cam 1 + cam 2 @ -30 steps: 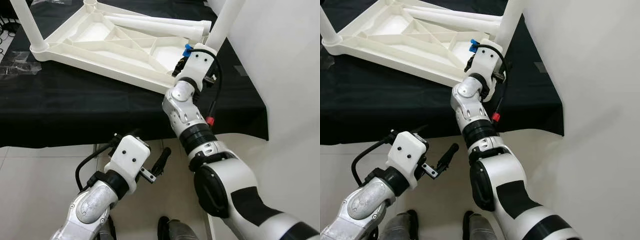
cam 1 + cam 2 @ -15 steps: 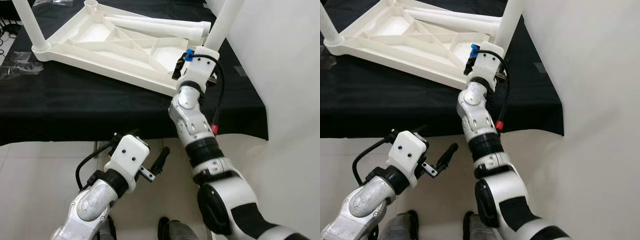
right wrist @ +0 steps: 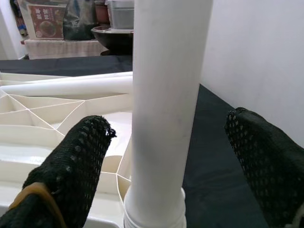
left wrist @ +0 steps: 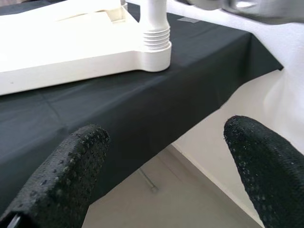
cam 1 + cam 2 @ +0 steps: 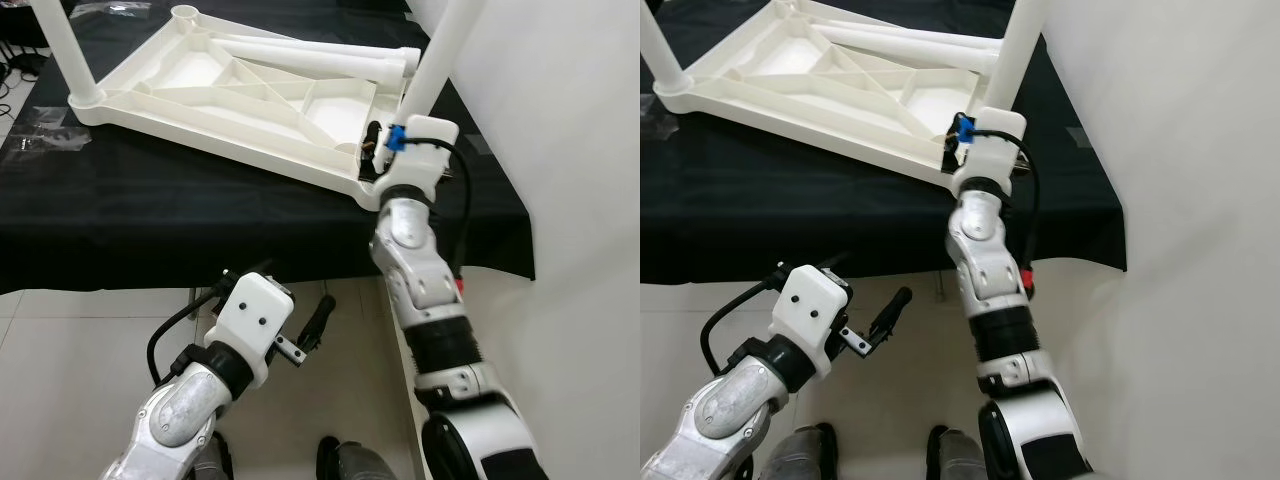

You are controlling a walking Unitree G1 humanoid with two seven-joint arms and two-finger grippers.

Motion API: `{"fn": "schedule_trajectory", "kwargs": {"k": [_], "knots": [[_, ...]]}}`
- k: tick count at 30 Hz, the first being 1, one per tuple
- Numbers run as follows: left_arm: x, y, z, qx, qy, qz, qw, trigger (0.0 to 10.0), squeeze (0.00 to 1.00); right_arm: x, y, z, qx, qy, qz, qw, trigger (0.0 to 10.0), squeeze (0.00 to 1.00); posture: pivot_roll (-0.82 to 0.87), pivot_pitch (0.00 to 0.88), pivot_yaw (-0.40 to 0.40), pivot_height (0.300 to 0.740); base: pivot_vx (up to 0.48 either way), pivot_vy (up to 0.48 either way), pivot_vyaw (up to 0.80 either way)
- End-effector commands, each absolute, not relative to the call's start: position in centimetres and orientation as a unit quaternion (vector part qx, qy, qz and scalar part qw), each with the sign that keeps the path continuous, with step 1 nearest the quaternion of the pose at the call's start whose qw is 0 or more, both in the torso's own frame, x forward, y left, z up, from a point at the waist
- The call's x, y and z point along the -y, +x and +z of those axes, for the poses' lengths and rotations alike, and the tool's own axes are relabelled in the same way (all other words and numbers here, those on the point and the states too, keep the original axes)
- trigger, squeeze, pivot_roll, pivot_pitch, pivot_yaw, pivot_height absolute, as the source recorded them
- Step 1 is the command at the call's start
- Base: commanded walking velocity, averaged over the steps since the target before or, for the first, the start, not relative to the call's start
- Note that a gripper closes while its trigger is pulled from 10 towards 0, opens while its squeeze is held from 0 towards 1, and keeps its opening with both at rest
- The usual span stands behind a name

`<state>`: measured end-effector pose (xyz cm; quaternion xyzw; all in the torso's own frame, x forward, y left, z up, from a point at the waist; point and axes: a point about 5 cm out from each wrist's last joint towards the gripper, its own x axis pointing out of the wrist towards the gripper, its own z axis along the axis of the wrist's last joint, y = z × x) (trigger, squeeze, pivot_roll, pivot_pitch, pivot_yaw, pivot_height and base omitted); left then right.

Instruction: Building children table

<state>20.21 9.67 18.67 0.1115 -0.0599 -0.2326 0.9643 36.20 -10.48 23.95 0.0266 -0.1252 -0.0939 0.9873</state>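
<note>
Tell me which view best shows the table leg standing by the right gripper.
The right wrist view: the upright leg stands close up between the open right gripper fingers, its ribbed base seated in the tabletop. The eye views show it cut off at the top; the left wrist view shows just its base.

**Inspector:** Tabletops?

**Recorder:** One white tabletop [image 5: 240, 90], lying on one black cloth [image 5: 150, 210].

**Inspector:** Legs?

**Recorder:** Four. Two stand upright: the left leg [image 5: 62, 50] at the top's nine o'clock corner and the right leg [image 5: 438, 60] at its four o'clock corner. Two loose legs lie side by side across the ribs toward one o'clock.

**Inspector:** Sockets without a leg?

**Recorder:** One empty socket [image 5: 183, 14] counted, at eleven o'clock.

**Inspector:** Wrappers?

**Recorder:** One plastic wrapper [image 5: 40, 140], at nine o'clock on the cloth.

**Inspector:** Grippers?

**Recorder:** Two: left gripper [image 4: 166, 135] and right gripper [image 3: 168, 123], two black fingers each.
</note>
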Motion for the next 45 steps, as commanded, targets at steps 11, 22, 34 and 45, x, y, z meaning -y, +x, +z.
{"fn": "schedule_trajectory", "kwargs": {"k": [11, 22, 34, 45], "knots": [[-10.3, 20.1, 16.8, 0.032, 0.104, -0.217, 0.97, 10.0, 0.0, 12.0, 31.7, 19.4, 0.077, -0.039, -0.005, 0.996, 10.0, 0.0, 0.04, 0.124, -0.109, 0.74, 0.0, 0.0, 0.0], [-11.0, 20.1, 16.1, 0.023, 0.102, -0.176, 0.979, 10.0, 0.0, 12.2, 29.2, 16.6, 0.063, -0.109, 0.049, 0.991, 10.0, 0.0, 0.04, 0.104, -0.103, 0.74, 0.0, 0.0, 0.0], [-11.5, 19.5, 13.7, -0.017, 0.087, -0.147, 0.985, 10.0, 0.0, 12.3, 26.1, 13.1, 0.027, -0.2, 0.125, 0.971, 10.0, 0.0, 0.02, 0.06, -0.083, 0.74, 0.0, 0.0, 0.0], [-11.2, 19.6, 13.3, -0.019, 0.088, -0.149, 0.985, 10.0, 0.0, 10.8, 24.1, 11.2, 0.021, -0.381, 0.243, 0.892, 10.0, 0.0, 0.0, 0.053, -0.075, 0.74, 0.0, 0.0, 0.0]]}}
